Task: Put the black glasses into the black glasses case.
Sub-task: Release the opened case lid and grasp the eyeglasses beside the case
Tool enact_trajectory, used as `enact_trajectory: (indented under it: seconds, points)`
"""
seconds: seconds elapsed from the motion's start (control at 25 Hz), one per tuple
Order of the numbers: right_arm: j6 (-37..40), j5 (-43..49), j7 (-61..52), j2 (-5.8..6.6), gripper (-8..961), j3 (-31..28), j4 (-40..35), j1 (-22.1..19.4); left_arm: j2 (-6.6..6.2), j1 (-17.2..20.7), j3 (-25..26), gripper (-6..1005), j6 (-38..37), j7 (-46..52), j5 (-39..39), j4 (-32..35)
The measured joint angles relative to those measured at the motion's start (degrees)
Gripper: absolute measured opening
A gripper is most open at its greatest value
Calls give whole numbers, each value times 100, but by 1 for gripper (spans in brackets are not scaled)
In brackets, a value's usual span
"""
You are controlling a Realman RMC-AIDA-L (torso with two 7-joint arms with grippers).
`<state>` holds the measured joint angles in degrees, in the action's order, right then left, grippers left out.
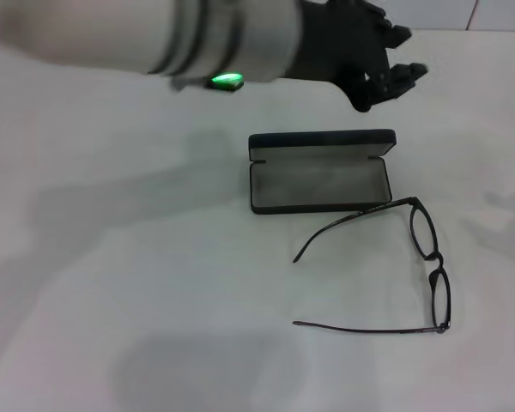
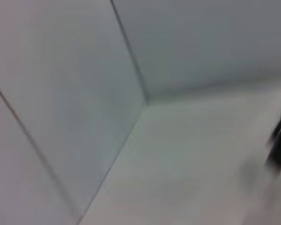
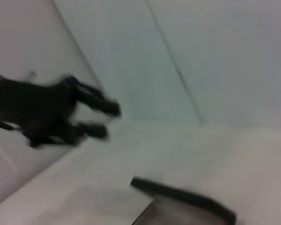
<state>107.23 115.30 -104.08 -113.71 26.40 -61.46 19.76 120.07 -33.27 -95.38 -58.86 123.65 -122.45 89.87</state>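
Look to the upper middle of the head view and you find the left gripper [image 1: 398, 62], a dark clawed hand on a pale grey arm with a green light at its wrist, reaching in from the upper left of the frame. Its fingers are spread apart with nothing between them, and it hangs above the white table [image 1: 112, 283], beyond the far edge of the case.

In the centre of the frame you have the oblong black hard-shell glasses case [image 1: 319, 172], lying open with its grey lining showing and its lid standing up along the far side. Just below and to the right of it lie the thin-framed black glasses [image 1: 431, 266], unfolded on the table, lenses toward the right edge of the frame. One slim temple arm runs up against the near right corner of the case; whether it touches I cannot tell.

The right wrist view shows you the left gripper [image 3: 96, 119] at the left, above the case lid [image 3: 182, 197] at the lower middle.
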Motion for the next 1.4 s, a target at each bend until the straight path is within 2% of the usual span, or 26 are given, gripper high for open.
enact_trajectory:
  seconds: [0.08,0.16,0.28,0.4,0.48,0.52,0.76,1.08,1.24,1.4]
  points:
    - [-16,224,-820,37,676,432,-336,223,-9,330,441,365,-61,-889,1456,-368]
    - [-91,621,-1908,99,675,1126,-628,588,-15,637,935,351,-384,-2185,3176,-1164]
    - [-263,1492,-3031,128,673,2061,-698,1127,-16,827,1404,330,-1063,-3730,4667,-2233]
    - [-339,2460,-3778,-38,672,2634,-583,1707,-20,819,1860,311,-1858,-5045,5635,-3407]
    - [-403,2951,-4099,-176,671,2844,-411,2080,-25,747,2134,298,-2156,-5342,5833,-3874]
    - [-453,3070,-4266,-207,671,2977,-274,2240,-31,710,2263,291,-2262,-5404,5856,-4050]
    - [-854,3135,-5084,-212,577,3496,373,2830,-119,676,2486,252,-2521,-5718,5826,-4443]
    - [-1128,3120,-5653,-232,550,3867,1016,3080,-233,712,2497,231,-2578,-5691,5870,-4568]
    - [-1139,3185,-5810,-230,517,4124,1121,3094,-236,750,2551,229,-2652,-5686,5916,-4602]
    - [-1223,3204,-5793,-220,484,4182,1286,3083,-187,775,2634,227,-2685,-5695,5916,-4667]
